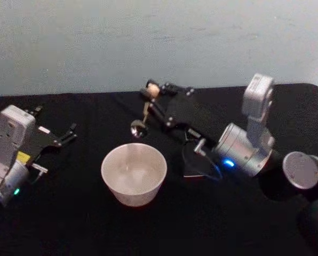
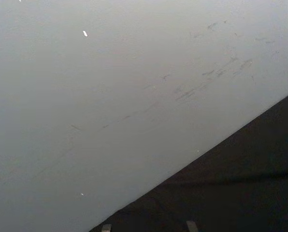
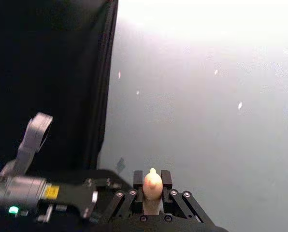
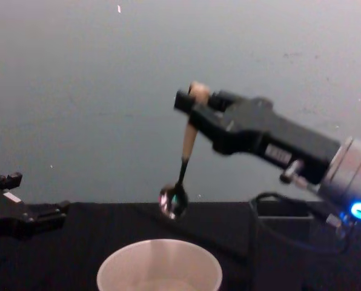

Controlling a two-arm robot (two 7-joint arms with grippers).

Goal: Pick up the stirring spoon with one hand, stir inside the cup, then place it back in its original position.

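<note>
The stirring spoon (image 1: 146,109) hangs bowl-down with its bear-head top pinched in my right gripper (image 1: 152,91), which is shut on the beige handle (image 4: 189,140). Its shiny bowl (image 4: 173,200) hovers in the air just beyond the far rim of the cream-white cup (image 1: 133,174), above rim height and outside the cup (image 4: 159,270). The bear head (image 3: 152,185) shows between the right fingers (image 3: 166,180). The dark grey holder (image 4: 282,210) is partly hidden under my right arm. Far left, away from the cup, my left gripper (image 1: 67,134) rests open and empty.
The black table (image 1: 63,213) runs to a pale wall behind. A dark cable (image 4: 271,233) loops under the right arm near the holder. A round grey cap (image 1: 301,169) sits at the right edge. Open cloth lies between the cup and the left arm.
</note>
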